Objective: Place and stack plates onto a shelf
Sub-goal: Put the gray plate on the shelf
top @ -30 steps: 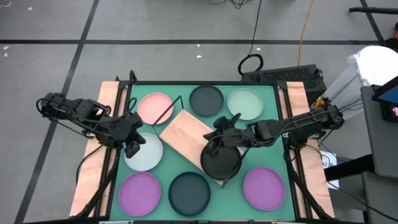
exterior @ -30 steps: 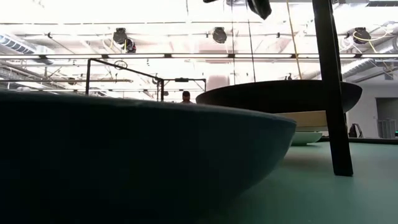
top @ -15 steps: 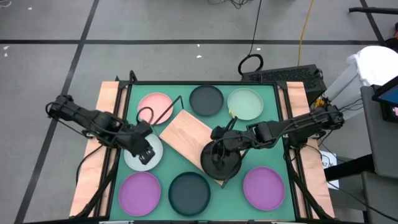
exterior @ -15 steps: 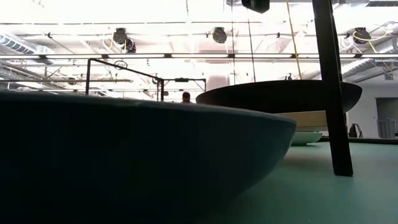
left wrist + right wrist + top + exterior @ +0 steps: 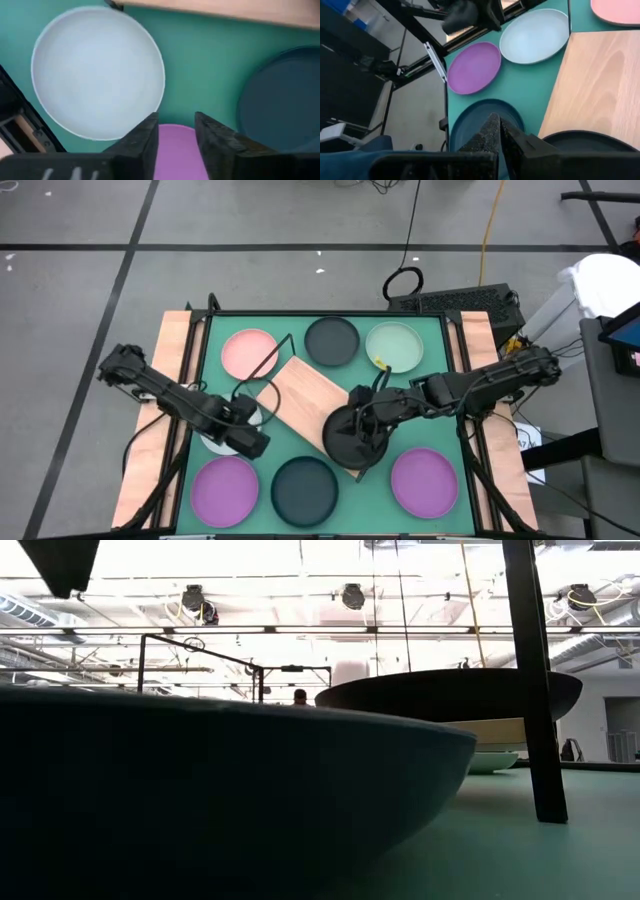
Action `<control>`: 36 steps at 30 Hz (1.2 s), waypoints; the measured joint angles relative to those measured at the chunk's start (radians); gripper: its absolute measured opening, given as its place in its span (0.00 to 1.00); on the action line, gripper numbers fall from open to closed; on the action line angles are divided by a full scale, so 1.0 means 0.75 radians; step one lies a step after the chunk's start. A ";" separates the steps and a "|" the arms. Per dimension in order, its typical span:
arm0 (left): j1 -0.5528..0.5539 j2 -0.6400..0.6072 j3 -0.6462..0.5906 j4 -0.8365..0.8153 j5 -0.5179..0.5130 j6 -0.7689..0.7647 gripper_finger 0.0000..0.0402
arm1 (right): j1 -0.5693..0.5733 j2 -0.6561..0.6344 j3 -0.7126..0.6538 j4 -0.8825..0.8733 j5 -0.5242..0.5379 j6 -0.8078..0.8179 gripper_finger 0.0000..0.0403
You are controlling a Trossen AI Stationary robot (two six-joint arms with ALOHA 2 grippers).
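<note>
My left pincer (image 5: pixel 176 142) hangs over the green mat with its dark fingers (image 5: pixel 145 145) a narrow gap apart and nothing between them, above the rim of the purple round plate (image 5: pixel 175 155) and just beside the pale grey-green round plate (image 5: pixel 97 70). My right pincer (image 5: pixel 500 132) has its fingers pressed together, empty, above the black round plate (image 5: pixel 352 442) that rests on the near end of the light wood shelf board (image 5: pixel 300 395). The dark teal plate (image 5: pixel 304 488) and a second purple plate (image 5: pixel 424 480) lie nearest on the mat. Farther off sit a pink plate (image 5: pixel 248 352), a dark grey plate (image 5: pixel 331 340) and another pale green plate (image 5: pixel 394 345).
</note>
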 joint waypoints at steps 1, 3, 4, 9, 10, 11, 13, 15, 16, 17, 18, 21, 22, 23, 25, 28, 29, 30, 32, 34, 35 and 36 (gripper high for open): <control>0.000 0.018 0.000 -0.001 0.010 -0.003 0.36 | 0.000 -0.007 0.000 0.000 0.000 0.000 0.00; 0.001 0.056 0.000 0.001 0.013 -0.005 0.40 | 0.001 -0.024 0.000 -0.005 0.000 0.000 0.00; 0.005 0.076 0.000 -0.001 0.014 -0.005 0.42 | 0.001 -0.030 0.000 -0.007 0.000 0.000 0.00; 0.014 0.150 0.000 0.005 0.039 0.003 0.52 | 0.001 -0.044 0.000 -0.015 -0.005 0.002 0.00; 0.013 0.162 0.000 0.005 0.039 0.003 0.54 | 0.001 -0.045 0.000 -0.015 -0.011 0.002 0.00; 0.013 0.175 0.000 0.004 0.038 0.004 0.57 | 0.000 -0.048 0.000 -0.017 -0.026 0.001 0.00; 0.012 0.202 0.000 0.006 0.034 0.011 0.61 | 0.000 -0.048 0.000 -0.017 -0.034 -0.004 0.00; 0.012 0.231 0.000 0.004 0.040 0.040 0.64 | -0.001 -0.050 0.000 -0.024 -0.034 -0.006 0.00; 0.012 0.249 0.000 0.005 0.049 0.048 0.64 | -0.002 -0.050 0.000 -0.031 -0.034 -0.011 0.00; 0.012 0.268 0.000 0.008 0.056 0.050 0.64 | -0.002 -0.049 0.000 -0.036 -0.034 -0.021 0.00; 0.012 0.286 -0.001 0.014 0.063 0.051 0.64 | -0.002 -0.049 0.000 -0.037 -0.034 -0.029 0.00; 0.011 0.336 -0.001 0.019 0.064 0.076 0.65 | -0.002 -0.049 0.000 -0.040 -0.034 -0.033 0.00; 0.013 0.354 -0.001 0.019 0.064 0.097 0.65 | -0.002 -0.049 0.000 -0.040 -0.034 -0.033 0.00; 0.018 0.372 -0.001 0.020 0.064 0.117 0.65 | -0.002 -0.049 0.000 -0.041 -0.034 -0.033 0.00; 0.024 0.407 -0.001 0.023 0.057 0.161 0.65 | -0.002 -0.049 0.000 -0.041 -0.034 -0.034 0.00; 0.024 0.449 -0.005 0.023 0.032 0.222 0.65 | -0.002 -0.049 0.000 -0.041 -0.034 -0.033 0.00; 0.024 0.459 -0.014 0.034 0.032 0.232 0.65 | -0.002 -0.049 0.000 -0.042 -0.034 -0.032 0.00; 0.022 0.464 -0.035 0.063 0.031 0.241 0.65 | -0.002 -0.049 0.000 -0.041 -0.034 -0.031 0.00; 0.024 0.465 -0.094 0.125 0.053 0.248 0.65 | -0.002 -0.049 0.000 -0.041 -0.035 -0.030 0.00; 0.024 0.465 -0.160 0.166 0.098 0.247 0.64 | -0.002 -0.049 0.000 -0.041 -0.034 -0.012 0.00; 0.020 0.466 -0.186 0.159 0.104 0.246 0.63 | -0.002 -0.049 0.000 -0.041 -0.034 0.002 0.00; 0.013 0.466 -0.208 0.149 0.107 0.246 0.62 | -0.002 -0.049 0.000 -0.041 -0.034 0.010 0.00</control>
